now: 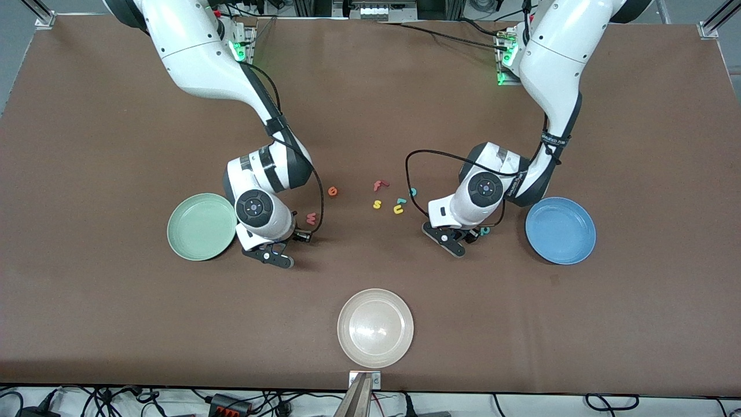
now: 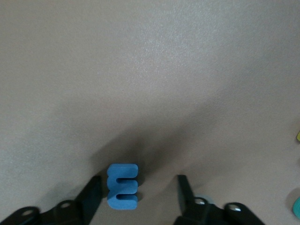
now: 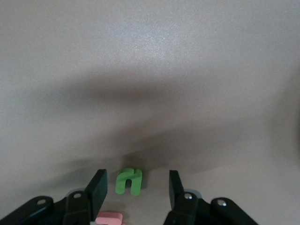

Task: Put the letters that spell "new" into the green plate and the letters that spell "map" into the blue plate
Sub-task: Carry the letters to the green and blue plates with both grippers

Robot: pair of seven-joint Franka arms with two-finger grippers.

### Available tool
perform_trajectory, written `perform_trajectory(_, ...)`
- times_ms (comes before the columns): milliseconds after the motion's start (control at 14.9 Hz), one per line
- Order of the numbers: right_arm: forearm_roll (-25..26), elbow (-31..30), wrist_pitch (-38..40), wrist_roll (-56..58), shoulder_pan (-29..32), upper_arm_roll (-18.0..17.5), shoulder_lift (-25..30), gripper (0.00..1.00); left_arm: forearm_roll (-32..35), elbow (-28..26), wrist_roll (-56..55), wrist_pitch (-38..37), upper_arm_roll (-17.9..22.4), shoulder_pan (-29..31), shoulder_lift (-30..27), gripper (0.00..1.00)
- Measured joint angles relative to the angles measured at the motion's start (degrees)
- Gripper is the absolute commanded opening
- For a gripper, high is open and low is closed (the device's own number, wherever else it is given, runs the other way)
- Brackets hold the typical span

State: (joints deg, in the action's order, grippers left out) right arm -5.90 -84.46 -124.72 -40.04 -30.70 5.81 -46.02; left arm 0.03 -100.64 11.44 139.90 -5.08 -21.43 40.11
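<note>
My left gripper [image 2: 138, 194] is down at the table beside the blue plate [image 1: 560, 230] and stands open around the blue m [image 2: 123, 186]. The m lies flat close to one finger, with a wide gap to the other. My right gripper [image 3: 137, 190] is low beside the green plate [image 1: 201, 226], open, with the green n [image 3: 129, 181] lying flat between its fingers and touching neither. The red-pink w [image 1: 312, 218] lies just by that hand. The orange e [image 1: 333, 191] lies farther from the front camera. In the front view both hands hide the m and the n.
Mid-table, between the arms, lie a red f [image 1: 379, 185], a yellow s [image 1: 377, 204], a yellow letter [image 1: 398, 209] and two teal letters [image 1: 413, 191]. Another teal letter [image 1: 485, 230] lies by the left hand. A white-beige plate [image 1: 375, 328] stands near the front edge.
</note>
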Motion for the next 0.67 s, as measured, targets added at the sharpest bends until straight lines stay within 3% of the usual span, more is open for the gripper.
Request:
perform_trajectory(201, 0.0, 0.0, -0.28, -0.05, 0.0, 0.0, -0.46, 0.6, 0.0, 0.04, 0.08, 0.0, 0.02, 0.0, -0.25, 0.02)
perform_trajectory(468, -0.02, 0.03, -0.98, -1.48, -0.13, 0.0, -1.03, 0.59, 0.0, 0.11, 0.08, -0.98, 0.62, 0.15, -0.92, 0.02)
perform_trajectory(669, -0.02, 0.03, -1.0, -2.06, -0.94, 0.0, -1.09, 0.52, 0.0, 0.71, 0.08, -7.48, 1.46, 1.4, -4.03, 0.02)
